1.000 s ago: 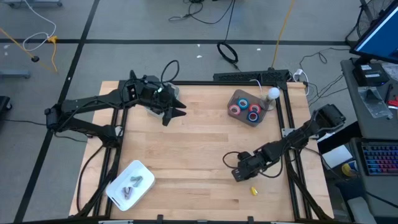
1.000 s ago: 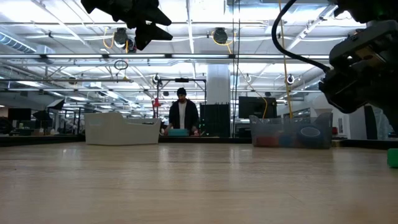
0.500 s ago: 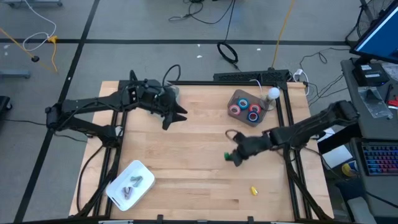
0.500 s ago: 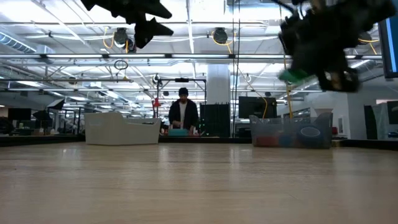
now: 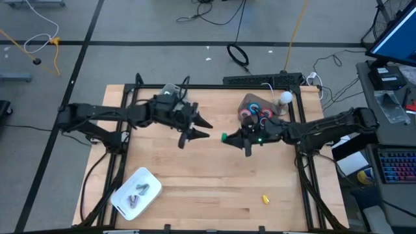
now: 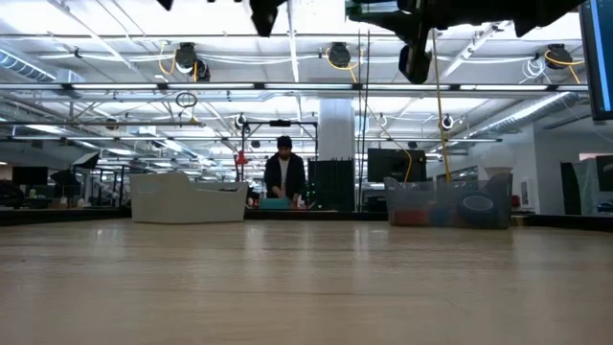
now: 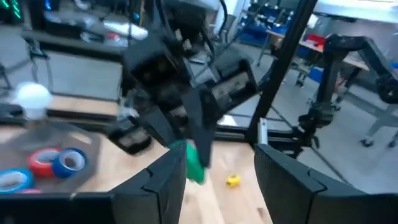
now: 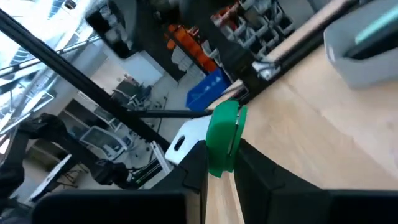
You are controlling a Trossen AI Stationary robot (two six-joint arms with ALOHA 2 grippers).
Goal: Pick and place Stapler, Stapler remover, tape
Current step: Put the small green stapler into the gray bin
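My right gripper (image 5: 225, 137) is up over the middle of the table (image 5: 195, 182), clamped on a small green thing (image 8: 222, 138); can't tell exactly what it is; my left gripper (image 5: 203, 128) sits just beside it, fingers spread, holding nothing; tape rolls (image 5: 257, 115) are in the clear bin (image 5: 248, 101) near the far edge, just right of centre.

High view looks straight down; low view looks level across the table (image 6: 306, 287); wrist views face each other.
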